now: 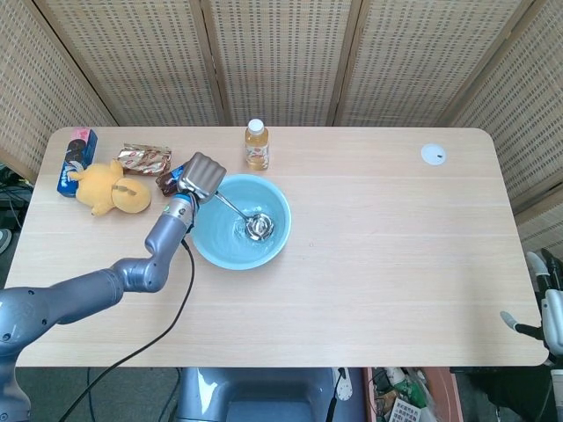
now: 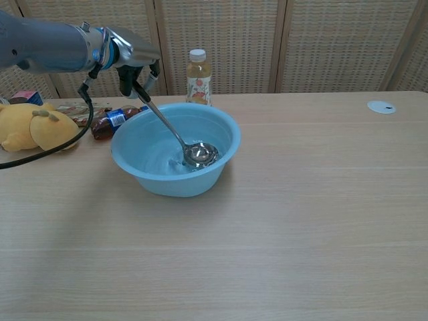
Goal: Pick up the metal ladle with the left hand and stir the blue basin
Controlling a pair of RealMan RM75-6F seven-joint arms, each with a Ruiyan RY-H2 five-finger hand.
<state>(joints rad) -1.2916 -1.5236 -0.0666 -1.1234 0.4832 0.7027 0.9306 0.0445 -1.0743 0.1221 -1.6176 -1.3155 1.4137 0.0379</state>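
**Ladle in the blue basin**

My left hand (image 1: pixel 201 177) grips the metal ladle (image 1: pixel 243 216) by its handle at the blue basin's (image 1: pixel 274 239) left rim. The bowl of the ladle sits inside, right of centre. My right hand (image 1: pixel 544 308) shows partly at the frame's lower right edge, off the table (image 1: pixel 396 264).

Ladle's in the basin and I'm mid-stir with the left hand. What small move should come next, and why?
Probably sweep the bowl of the metal ladle back toward the middle of the blue basin, staying low. The left hand holds the handle above the far-left rim, and the ladle bowl now sits close to the right-hand inner wall, so pushing further right would likely nudge the basin.
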